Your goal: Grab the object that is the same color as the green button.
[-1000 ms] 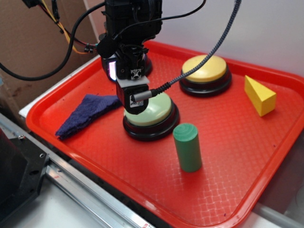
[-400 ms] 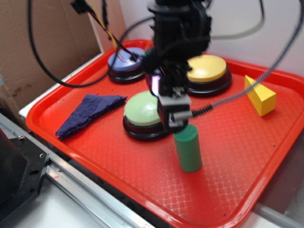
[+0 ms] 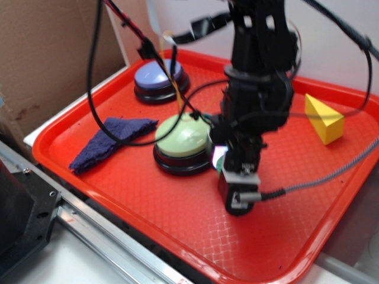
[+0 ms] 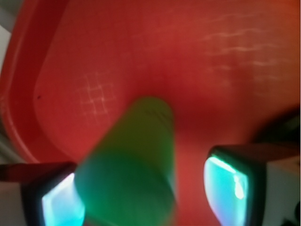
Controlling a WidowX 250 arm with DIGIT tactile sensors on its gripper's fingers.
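Claw (image 4: 141,197) spread, straddling green cylinder (image 4: 134,169) to line up pinch, at 4 o'clock from green button (image 3: 182,136), nearer left finger (image 4: 54,202).

A red plastic tray (image 3: 136,195) holds a crumpled purple-blue cloth (image 3: 109,141) at its left, a blue-purple-topped button (image 3: 157,78) at the far left and a yellow wedge block (image 3: 323,119) at the far right. Brown cardboard (image 3: 50,56) stands to the left, beyond the tray.
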